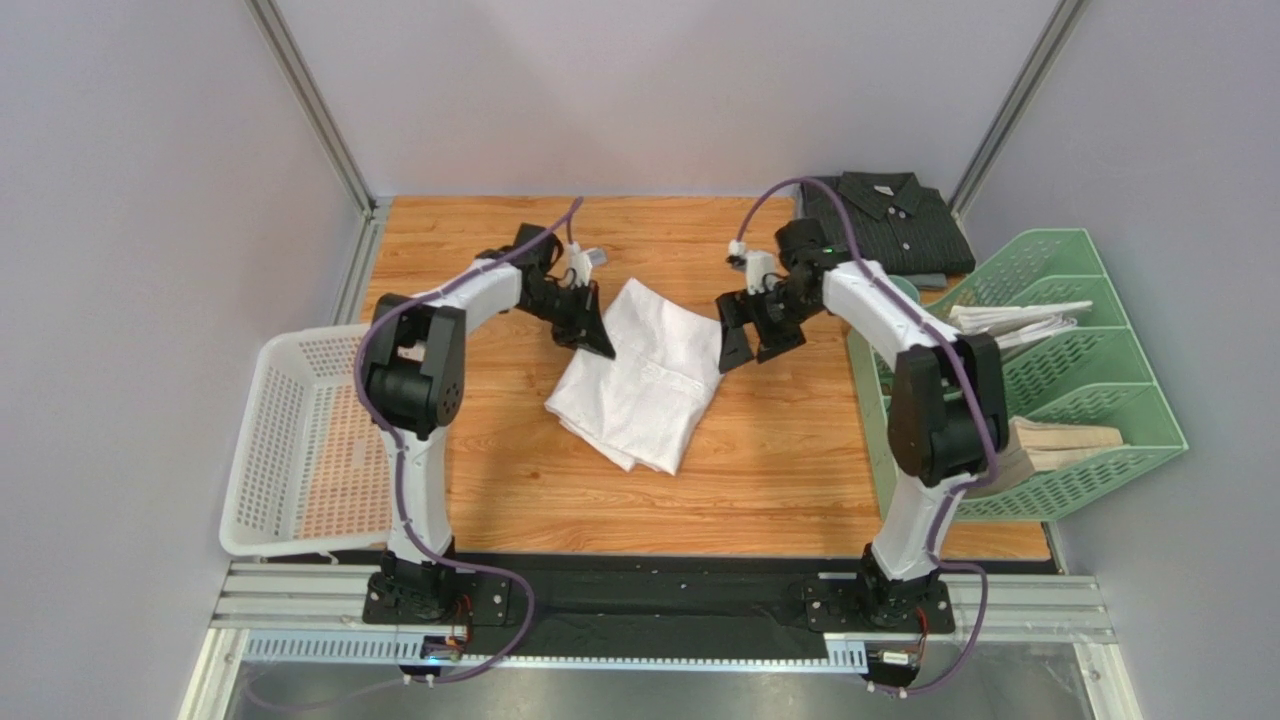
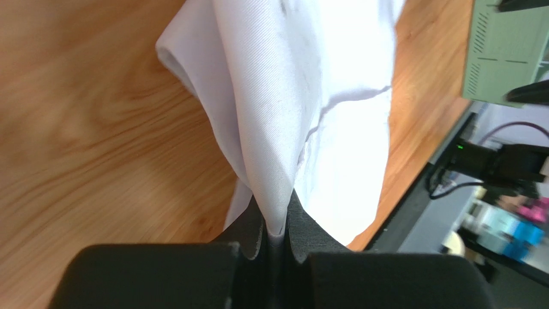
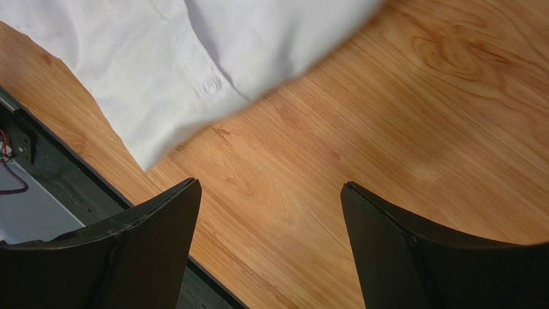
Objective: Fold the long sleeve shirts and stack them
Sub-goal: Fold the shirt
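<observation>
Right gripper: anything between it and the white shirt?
Nothing visible. The right gripper is open over bare table just beside the white shirt, with no object in the gap. The left gripper is shut on the shirt's opposite edge.

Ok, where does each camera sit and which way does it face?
Top external: above and behind the bases, looking down on the table; both arms whole, white shirt between them, dark shirt far right.
Left wrist: on the left arm, looking along the left pincer, shut on a white shirt fold.
Right wrist: looks down at wood past the open right pincer.
Shared: all three show the white shirt.
</observation>
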{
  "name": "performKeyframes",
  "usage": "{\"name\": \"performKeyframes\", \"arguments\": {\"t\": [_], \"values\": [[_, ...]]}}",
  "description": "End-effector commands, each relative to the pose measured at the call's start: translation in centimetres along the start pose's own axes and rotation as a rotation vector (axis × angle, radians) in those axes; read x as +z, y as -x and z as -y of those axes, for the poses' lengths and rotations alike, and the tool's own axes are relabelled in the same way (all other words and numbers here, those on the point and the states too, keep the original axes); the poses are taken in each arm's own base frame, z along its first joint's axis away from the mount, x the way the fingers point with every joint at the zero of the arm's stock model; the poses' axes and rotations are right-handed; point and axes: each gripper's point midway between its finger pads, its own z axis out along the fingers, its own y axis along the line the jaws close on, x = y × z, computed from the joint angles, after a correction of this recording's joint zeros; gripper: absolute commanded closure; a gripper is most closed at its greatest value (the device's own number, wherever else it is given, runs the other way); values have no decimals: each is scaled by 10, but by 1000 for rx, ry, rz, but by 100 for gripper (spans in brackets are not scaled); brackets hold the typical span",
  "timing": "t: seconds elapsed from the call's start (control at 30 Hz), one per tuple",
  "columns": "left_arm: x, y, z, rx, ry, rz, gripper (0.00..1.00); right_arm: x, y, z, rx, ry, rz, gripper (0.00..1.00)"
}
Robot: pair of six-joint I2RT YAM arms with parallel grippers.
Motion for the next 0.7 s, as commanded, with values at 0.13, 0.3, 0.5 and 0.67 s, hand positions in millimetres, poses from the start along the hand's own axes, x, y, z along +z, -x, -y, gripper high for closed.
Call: {"name": "performKeyframes", "arguments": {"t": [0.13, 0.3, 0.5, 0.67], "values": [[-131, 63, 37, 517, 357, 88, 100, -64, -5, -17, 27, 3, 139, 12], [-204, 112, 56, 817, 642, 93, 100, -71, -11, -24, 37, 15, 151, 11], [-199, 123, 49, 1209, 969, -149, 100, -74, -14, -22, 59, 19, 156, 11], [-117, 85, 35, 1244, 998, -242, 100, -74, -23, -16, 119, 39, 153, 11]]}}
